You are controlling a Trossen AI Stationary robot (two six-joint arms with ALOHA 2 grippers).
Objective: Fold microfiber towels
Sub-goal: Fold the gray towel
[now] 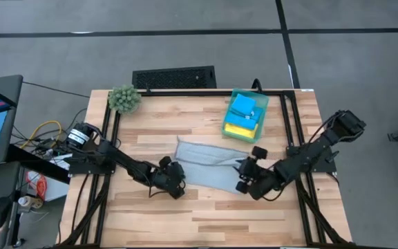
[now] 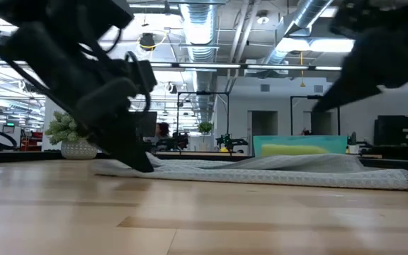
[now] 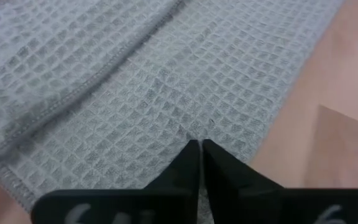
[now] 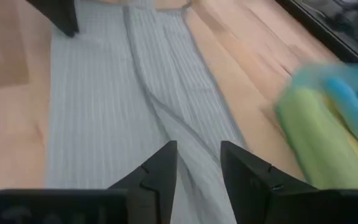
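- Your table (image 1: pixel 206 214) was a slab of pale wooden planks with a dark metal frame along its sides.
- The grey towel (image 1: pixel 209 166) lay flat mid-table between the two arms, a limp waffle-weave cloth with stitched hems, partly doubled over so that a long fold ridge ran along it.
- Near the table's far right corner stood the green bin (image 1: pixel 262 105), a translucent rectangular tub; it held the blue towels (image 1: pixel 244 109) as soft folded squares on top of the yellow towel (image 1: pixel 238 129).
- The fuzzy, ball-shaped green plant (image 1: pixel 124 99) stood at the far left corner.
- You had the left gripper (image 3: pixel 200 149) down on the grey towel's left end, its dark fingers pressed together; whether they pinched any weave, I could not tell.
- Your right gripper (image 4: pixel 198 163) hung over the towel's right end with a gap between its fingers and nothing in them.
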